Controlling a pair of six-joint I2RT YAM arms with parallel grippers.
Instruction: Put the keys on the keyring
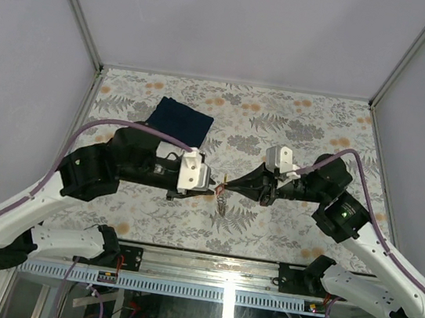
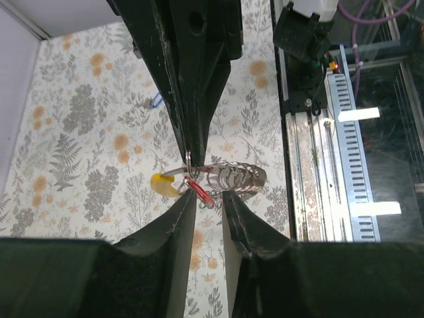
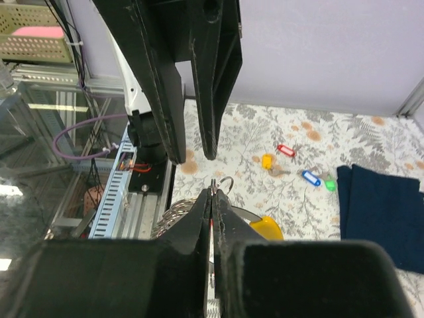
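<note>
Nearest in, mid-table, the keyring [image 2: 235, 177] is pinched in the right gripper [image 3: 213, 193], which is clamped tight on the wire. A yellow-tagged key [image 2: 162, 185] and a red-tagged key [image 2: 200, 192] seem to be hung on it. The left gripper [image 2: 207, 197] is parted just beside them, with nothing gripped. So a regrip between threadings is probably in hand.

Further out, a loose red key [image 3: 286, 150], blue key [image 3: 309, 177] and green key [image 3: 330, 185] can be seen lying near the dark blue cloth [image 3: 381, 212]. Next, one of those likely has to be fetched and its hole lined up with the ring's split, which looks fiddly.
</note>
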